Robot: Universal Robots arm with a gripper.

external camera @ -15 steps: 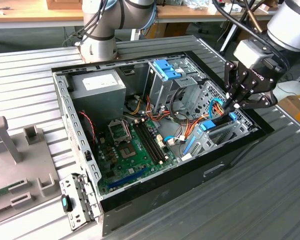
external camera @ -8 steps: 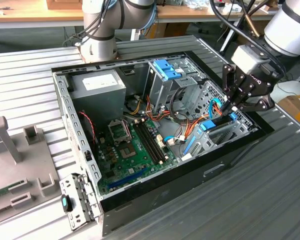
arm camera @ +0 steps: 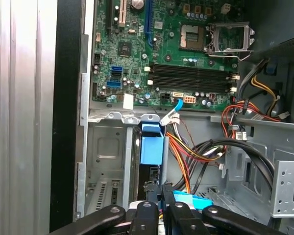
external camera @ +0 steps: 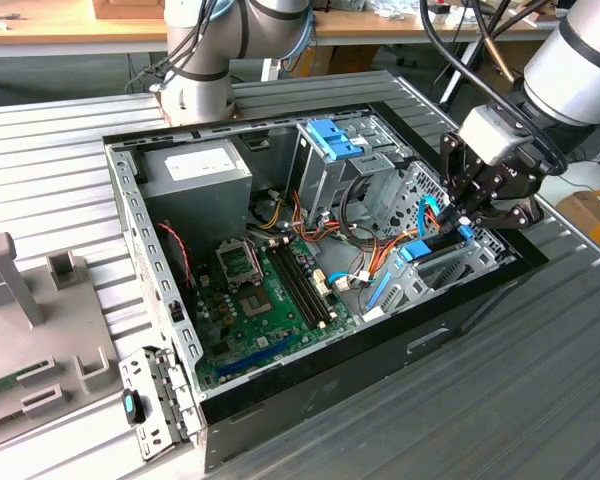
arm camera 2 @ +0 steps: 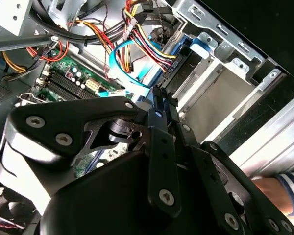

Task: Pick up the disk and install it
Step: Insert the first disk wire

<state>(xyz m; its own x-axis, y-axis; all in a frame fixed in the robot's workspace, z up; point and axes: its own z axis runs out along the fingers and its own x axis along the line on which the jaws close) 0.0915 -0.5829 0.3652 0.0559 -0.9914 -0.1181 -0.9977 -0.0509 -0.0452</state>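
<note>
We find the hand clamped on something thin at the disk, seated edgewise in its bay; cables beside could snag.

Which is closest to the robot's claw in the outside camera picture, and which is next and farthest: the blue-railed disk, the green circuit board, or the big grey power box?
Measured from the gripper, in the exterior view:
1. The disk, right beneath it by the case's right wall.
2. The green board, in the middle of the case floor.
3. The grey power box, at the far left corner.

Ribbed grey metal table, wooden workbench behind.
</note>
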